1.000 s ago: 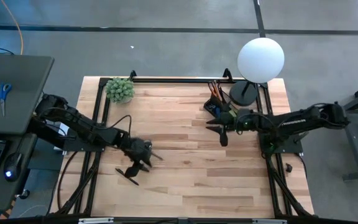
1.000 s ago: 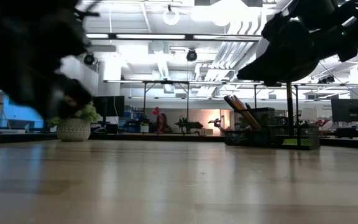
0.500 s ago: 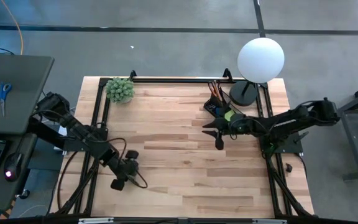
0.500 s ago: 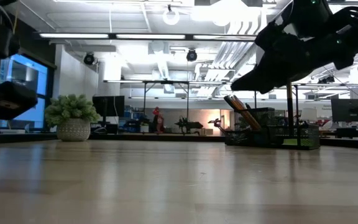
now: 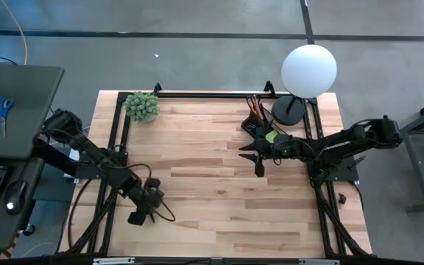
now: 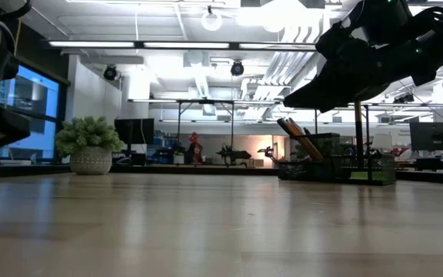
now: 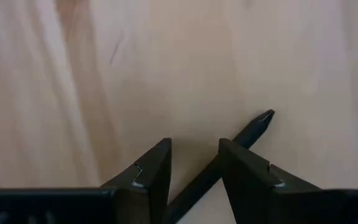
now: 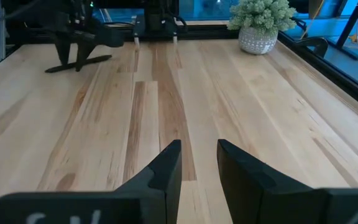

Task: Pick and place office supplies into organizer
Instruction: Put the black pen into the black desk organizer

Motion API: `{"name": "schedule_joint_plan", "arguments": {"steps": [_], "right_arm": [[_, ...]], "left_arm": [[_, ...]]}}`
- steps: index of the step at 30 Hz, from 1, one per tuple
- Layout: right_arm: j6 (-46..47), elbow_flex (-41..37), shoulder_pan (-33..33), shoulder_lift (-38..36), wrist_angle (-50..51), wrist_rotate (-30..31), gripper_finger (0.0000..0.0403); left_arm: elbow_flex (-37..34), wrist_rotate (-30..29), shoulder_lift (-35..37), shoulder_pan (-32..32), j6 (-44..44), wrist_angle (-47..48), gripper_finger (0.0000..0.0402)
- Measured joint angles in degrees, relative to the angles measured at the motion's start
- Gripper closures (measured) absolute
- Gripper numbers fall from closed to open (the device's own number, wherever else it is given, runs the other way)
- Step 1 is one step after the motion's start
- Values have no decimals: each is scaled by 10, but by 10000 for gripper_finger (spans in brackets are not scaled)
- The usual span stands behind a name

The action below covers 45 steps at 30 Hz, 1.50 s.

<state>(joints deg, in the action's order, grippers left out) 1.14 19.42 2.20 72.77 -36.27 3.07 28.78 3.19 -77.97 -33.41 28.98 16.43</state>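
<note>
My left gripper (image 5: 137, 216) is over the table's near left part, fingers pointing steeply down, part open over a black pen (image 7: 253, 127). The right wrist view shows it far off (image 8: 76, 59), with the pen crosswise under it. My right gripper (image 8: 199, 144) hangs open in front of the organizer (image 5: 257, 121), above the table, with nothing between its fingers. The organizer is a small black caddy beside the lamp's base. Pencils (image 6: 298, 138) stick out of it at a slant. The black pen's shaft (image 7: 194, 186) lies beyond the tips of my left gripper's two parted fingers, which come from above and lie across it. The pen runs slantwise under the gap, and its pointed end (image 7: 265, 116) sticks out past one finger. It lies about level on the wood.
A white globe lamp (image 5: 308, 70) stands at the far right corner. A small potted plant (image 5: 142, 105) is at the far left. Black frame rails (image 5: 120, 140) run along the table's left, right and far sides. Bare wood lies between the two grippers.
My left gripper has swung from nearer the table's middle toward the left and near edges. It has also tipped to point more steeply down. Most of this took place in the first half second.
</note>
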Motion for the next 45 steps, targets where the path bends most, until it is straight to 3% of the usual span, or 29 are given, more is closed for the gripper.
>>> {"name": "schedule_joint_plan", "arguments": {"steps": [4,8,12,18,24,33,36,42,45], "right_arm": [[0,0,0,0,0,0,309],[0,0,0,0,0,0,309],[-5,0,0,0,0,0,309],[-26,0,0,0,0,3,309],[-30,0,0,0,0,4,309],[-36,0,1,0,-4,16,309],[-36,0,1,0,-4,17,309],[-27,0,1,0,-5,17,309],[-27,0,1,0,-5,17,309]], "left_arm": [[59,0,0,-1,0,140,279],[87,3,0,-15,-10,221,279],[89,-9,0,-35,-16,225,279],[83,-88,-20,-54,-15,217,279],[61,-35,-50,-52,-22,186,279],[58,-87,-51,-54,-67,174,282],[58,-93,-51,-54,-67,171,301],[58,-105,-52,-54,-68,163,385],[58,-106,-52,-54,-67,162,379]]}}
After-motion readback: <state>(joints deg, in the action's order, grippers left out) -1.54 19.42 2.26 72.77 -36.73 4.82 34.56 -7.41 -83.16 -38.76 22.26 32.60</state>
